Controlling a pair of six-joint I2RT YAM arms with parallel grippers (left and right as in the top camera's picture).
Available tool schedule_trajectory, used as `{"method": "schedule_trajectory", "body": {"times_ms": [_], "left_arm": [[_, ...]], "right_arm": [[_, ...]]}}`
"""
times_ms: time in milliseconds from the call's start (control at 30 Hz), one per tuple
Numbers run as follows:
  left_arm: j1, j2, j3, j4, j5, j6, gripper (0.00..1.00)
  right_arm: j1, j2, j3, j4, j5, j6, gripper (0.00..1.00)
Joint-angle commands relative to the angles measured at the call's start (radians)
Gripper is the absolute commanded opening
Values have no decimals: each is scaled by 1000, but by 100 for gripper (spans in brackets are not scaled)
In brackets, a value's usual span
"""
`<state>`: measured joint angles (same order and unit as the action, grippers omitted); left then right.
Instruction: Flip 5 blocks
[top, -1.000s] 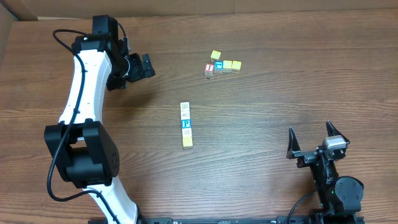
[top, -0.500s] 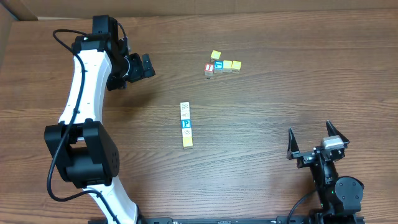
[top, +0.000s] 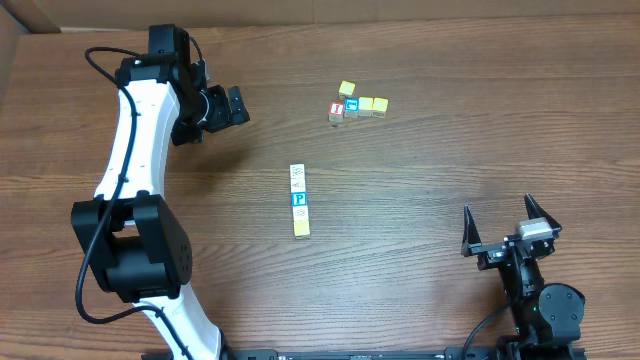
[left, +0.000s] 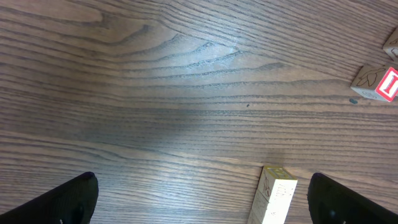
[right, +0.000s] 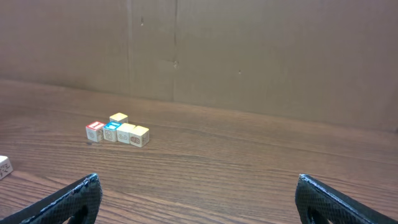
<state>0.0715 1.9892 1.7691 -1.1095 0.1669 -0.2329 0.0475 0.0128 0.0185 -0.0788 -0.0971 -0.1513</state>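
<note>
Five blocks lie end to end in a row (top: 298, 200) at the middle of the table: two cream ones at the far end, the blue-faced P block (top: 298, 199), another cream one, and a yellow block (top: 301, 229) nearest the front. My left gripper (top: 228, 105) hovers open, well to the upper left of the row. In the left wrist view the row's cream end (left: 277, 194) sits close to the right finger (left: 351, 200), with the left gripper (left: 205, 202) holding nothing. My right gripper (top: 497, 206) stands open at the front right, far from the row.
A separate cluster of cubes (top: 357, 104) sits at the back right of centre, with a red-faced cube (top: 337, 109), a blue one and several yellow ones. The right wrist view shows this cluster (right: 118, 130) before a brown cardboard wall (right: 249, 56).
</note>
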Motion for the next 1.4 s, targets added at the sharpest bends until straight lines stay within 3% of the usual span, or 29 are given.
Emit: {"method": "schedule_trajectory", "body": {"times_ms": [0, 1000, 1367], "left_arm": [[-6, 2, 10, 0, -6, 1, 100], [-7, 3, 10, 0, -10, 1, 100], [-98, -232, 10, 0, -14, 0, 100]], "right_arm": [[4, -10, -11, 4, -1, -3, 100], [4, -10, -11, 5, -1, -3, 100], [4, -10, -11, 4, -1, -3, 100]]}}
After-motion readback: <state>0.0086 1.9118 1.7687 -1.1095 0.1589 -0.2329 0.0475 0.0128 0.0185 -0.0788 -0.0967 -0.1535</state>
